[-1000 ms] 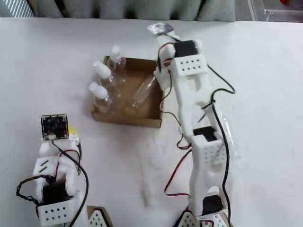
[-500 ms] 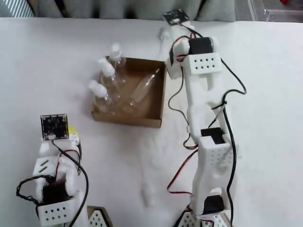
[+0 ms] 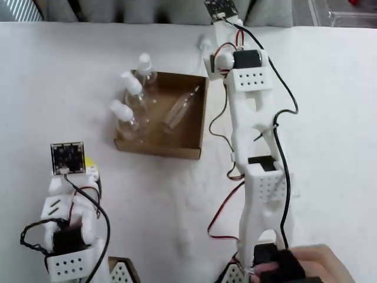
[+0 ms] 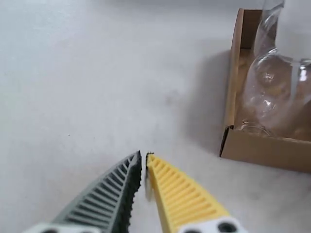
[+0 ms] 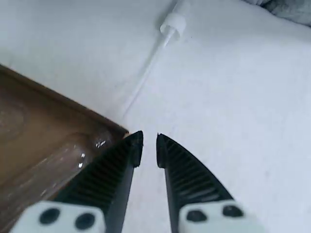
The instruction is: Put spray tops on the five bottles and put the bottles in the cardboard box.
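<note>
The right gripper (image 5: 148, 141), slightly parted and empty, hangs at the one-o'clock corner of the cardboard box (image 3: 159, 150), probably to fetch the loose spray top (image 5: 171, 24) lying just beyond, for the uncapped bottle (image 3: 179, 107) inside. The left gripper (image 4: 144, 156) rests clenched on nothing at seven o'clock.

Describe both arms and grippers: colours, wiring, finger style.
Both arms are white printed shells with perforated panels, black servos and loose red and black cables. The left arm carries a dark square camera board; the right arm a similar board. The left gripper has one grey and one yellow ribbed finger; the right gripper has two black ribbed ones.
</note>
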You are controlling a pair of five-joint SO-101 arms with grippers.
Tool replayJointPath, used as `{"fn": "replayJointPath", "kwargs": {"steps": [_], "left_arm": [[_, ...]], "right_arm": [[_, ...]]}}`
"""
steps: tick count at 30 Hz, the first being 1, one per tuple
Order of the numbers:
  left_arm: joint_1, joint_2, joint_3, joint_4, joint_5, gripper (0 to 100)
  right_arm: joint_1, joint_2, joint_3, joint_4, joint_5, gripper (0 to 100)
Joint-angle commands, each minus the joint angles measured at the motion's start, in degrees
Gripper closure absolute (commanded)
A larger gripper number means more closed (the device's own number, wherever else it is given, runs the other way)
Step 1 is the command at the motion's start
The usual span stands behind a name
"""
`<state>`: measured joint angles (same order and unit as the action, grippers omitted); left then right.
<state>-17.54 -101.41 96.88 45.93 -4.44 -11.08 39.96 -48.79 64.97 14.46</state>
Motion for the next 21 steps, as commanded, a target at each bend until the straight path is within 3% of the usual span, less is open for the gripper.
{"fn": "replayJointPath", "kwargs": {"steps": [1, 16, 21], "left_arm": [[0.7, -0.3, 0.0, -1.8, -0.5, 97], [0.7, -0.3, 0.1, -1.8, -0.5, 97], [0.7, -0.3, 0.1, -1.8, -0.5, 97]], "right_arm": [[-0.4, 1.1, -2.8, -6.5, -0.1, 97.7], [-1.1, 14.1, -3.3, -24.6, 0.0, 97.7], [-0.1, 21.6, -12.4, -25.3, 0.0, 97.7]]}}
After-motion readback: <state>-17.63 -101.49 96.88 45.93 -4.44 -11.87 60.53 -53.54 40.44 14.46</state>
